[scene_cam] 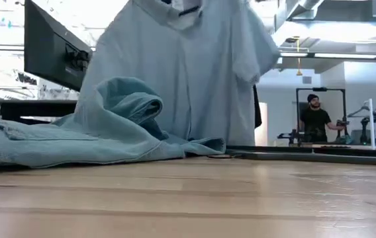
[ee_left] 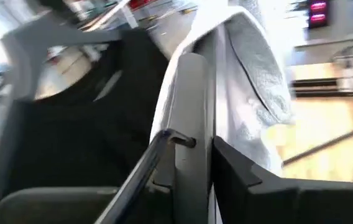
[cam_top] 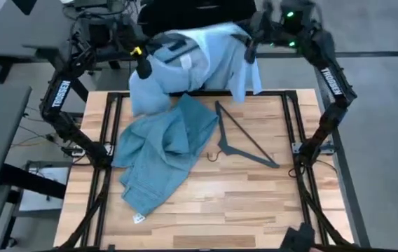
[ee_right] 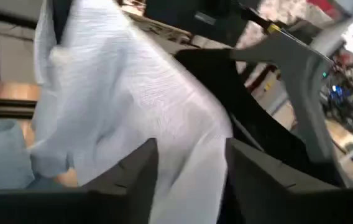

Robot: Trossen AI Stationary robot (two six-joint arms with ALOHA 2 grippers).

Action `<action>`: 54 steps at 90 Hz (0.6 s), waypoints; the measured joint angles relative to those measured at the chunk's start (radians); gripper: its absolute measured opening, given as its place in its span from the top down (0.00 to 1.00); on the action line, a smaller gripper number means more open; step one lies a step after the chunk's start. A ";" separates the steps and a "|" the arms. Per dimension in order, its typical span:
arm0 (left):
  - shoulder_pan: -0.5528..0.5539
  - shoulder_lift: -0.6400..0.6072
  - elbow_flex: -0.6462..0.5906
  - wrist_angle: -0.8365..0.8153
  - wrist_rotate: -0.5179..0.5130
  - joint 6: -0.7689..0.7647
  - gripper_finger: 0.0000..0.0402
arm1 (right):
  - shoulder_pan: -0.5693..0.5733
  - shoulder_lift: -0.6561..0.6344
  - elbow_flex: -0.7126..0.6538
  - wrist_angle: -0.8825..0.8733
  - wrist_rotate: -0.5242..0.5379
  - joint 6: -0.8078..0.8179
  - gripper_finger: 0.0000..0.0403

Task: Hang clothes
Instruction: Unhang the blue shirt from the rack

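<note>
We are holding the shirt (cam_top: 199,66) up at the far edge of the table (cam_top: 255,196), and the main risk, as we judge it, is that it slides off before it is properly hung. It is draping between our two arms, its hem brushing the jeans (cam_top: 164,150) lying crumpled on the table's left half, so a snag on the denim could drag it down or pull the jeans along. A second risk is a collision with the black tee (ee_left: 71,124), which is already hanging just behind the shirt (the wrist views show it on a grey hanger (ee_right: 288,56)); pushing forward carelessly could knock it loose. A spare hanger (cam_top: 244,140) is lying on the table to the right of the jeans, apart from them.

Our left gripper (ee_left: 192,149) is sitting at the shirt's collar side, fingers nearly together, pinching a pale fold of the shirt along with what looks like a grey hanger arm. Our right gripper (ee_right: 192,168) is at the shirt's other shoulder, its fingers standing open with the pale cloth loose beyond them; we are not taking that as a grip.
</note>
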 joint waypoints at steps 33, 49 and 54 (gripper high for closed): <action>-0.001 -0.001 -0.001 -0.007 0.021 0.003 0.90 | -0.035 -0.008 -0.004 -0.140 -0.004 0.090 0.37; -0.008 -0.011 0.000 -0.011 0.048 0.008 0.90 | -0.083 0.013 -0.015 -0.165 0.002 0.129 0.37; -0.012 -0.012 0.000 -0.009 0.063 0.008 0.90 | -0.093 0.023 -0.024 -0.153 -0.005 0.129 0.37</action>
